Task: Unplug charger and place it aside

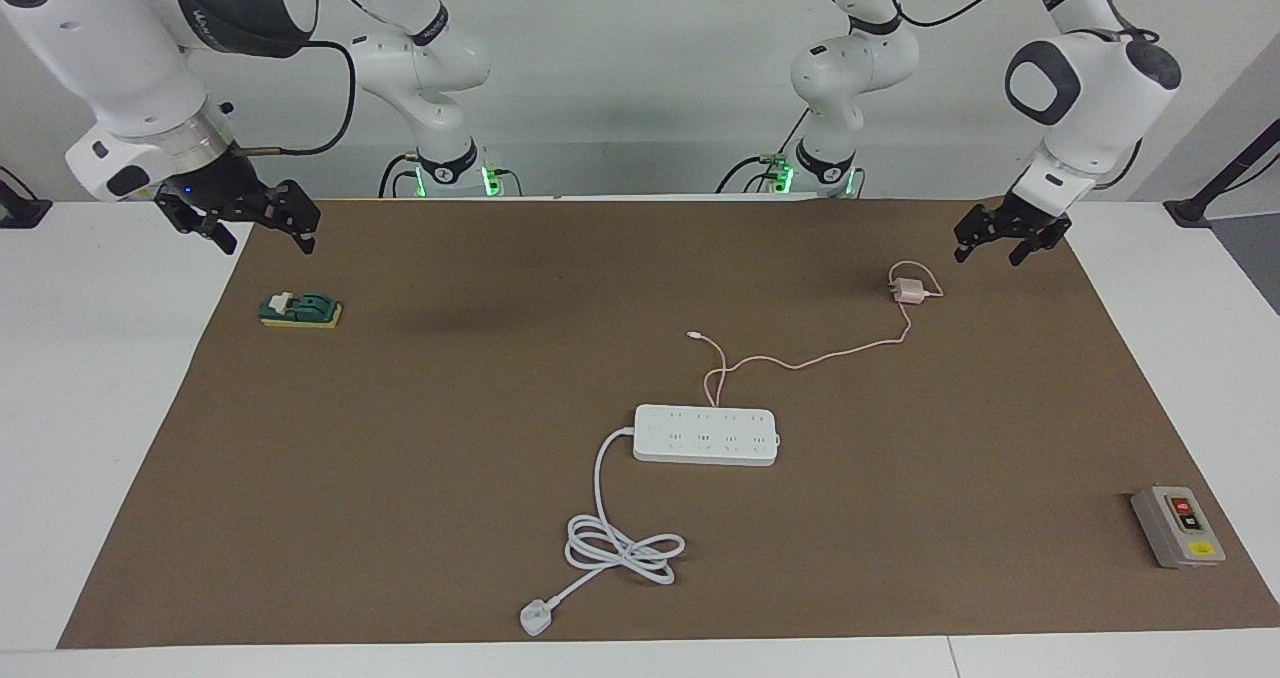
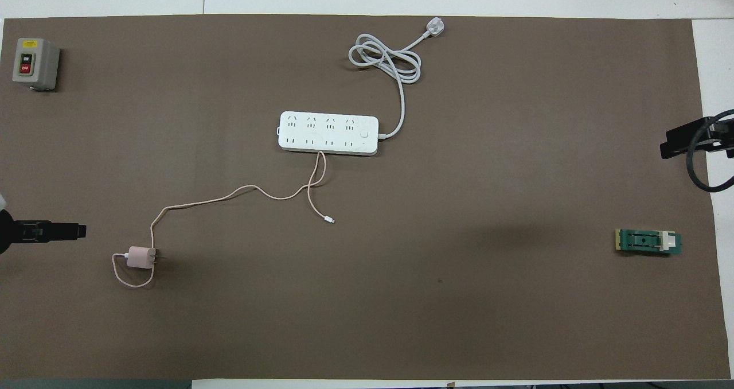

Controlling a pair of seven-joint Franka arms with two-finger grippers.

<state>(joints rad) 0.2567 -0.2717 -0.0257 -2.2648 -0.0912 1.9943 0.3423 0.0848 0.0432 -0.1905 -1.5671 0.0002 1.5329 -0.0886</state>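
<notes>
Just below the left gripper (image 1: 1010, 236), whose jaws are spread and empty, the charger (image 1: 908, 291) lies unplugged on the tabletop (image 1: 500, 378), well apart from the power strip (image 1: 705, 434). The right gripper (image 1: 255, 220) waits, jaws open. Risk: a low pass snags the cable (image 1: 820, 358) and drags it.

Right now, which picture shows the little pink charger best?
The overhead view: the charger lies on its side, off the power strip, with prongs and looped cable plain to see. In the facing view the charger looks smaller and its prongs are hard to see.
</notes>
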